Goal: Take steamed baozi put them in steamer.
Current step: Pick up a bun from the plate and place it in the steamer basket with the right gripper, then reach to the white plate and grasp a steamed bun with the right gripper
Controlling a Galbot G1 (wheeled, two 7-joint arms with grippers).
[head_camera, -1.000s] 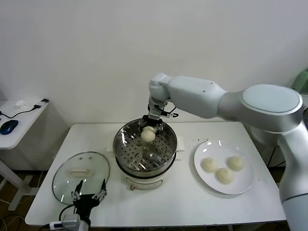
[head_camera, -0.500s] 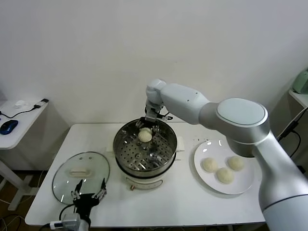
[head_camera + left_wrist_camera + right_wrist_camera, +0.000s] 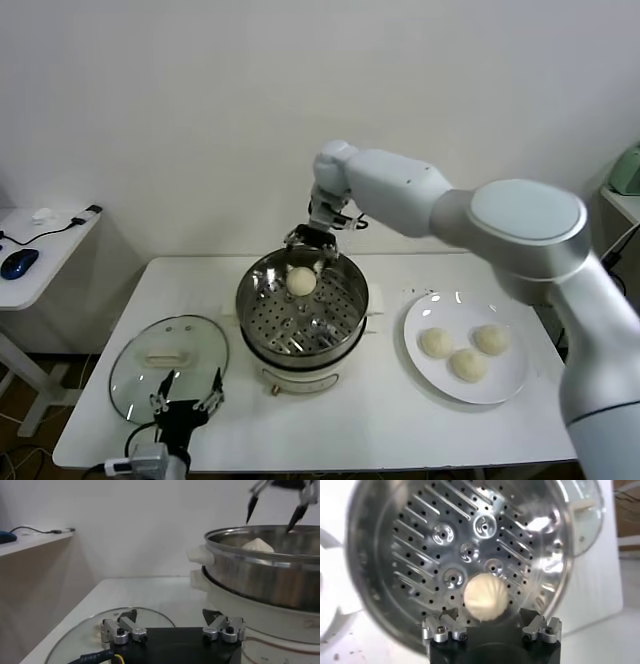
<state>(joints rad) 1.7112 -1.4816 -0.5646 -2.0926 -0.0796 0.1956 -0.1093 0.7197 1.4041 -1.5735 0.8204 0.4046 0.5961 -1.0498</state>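
Observation:
One steamed baozi [image 3: 301, 281] lies free on the perforated floor of the steamer [image 3: 250, 310], toward its far side. My right gripper [image 3: 312, 243] hangs open just above it, touching nothing. The right wrist view looks straight down on that bun [image 3: 486, 597], with the right gripper [image 3: 490, 615] spread wide on either side over the steel basket [image 3: 420, 555]. Three more baozi [image 3: 468, 364] rest on the white plate [image 3: 505, 385]. Parked at the table's front left, my left gripper [image 3: 185, 403] is open and holds nothing.
A round glass lid [image 3: 140, 370] with a white handle lies flat at the front left, under my left gripper [image 3: 170, 615]. The steamer [image 3: 260, 575] sits on a white pot base mid-table. A side desk with a mouse [image 3: 18, 262] stands far left.
My right gripper opened and let go of the baozi, then lifted a little above the rim. The bun now rests on the steamer floor. The left arm has not moved.

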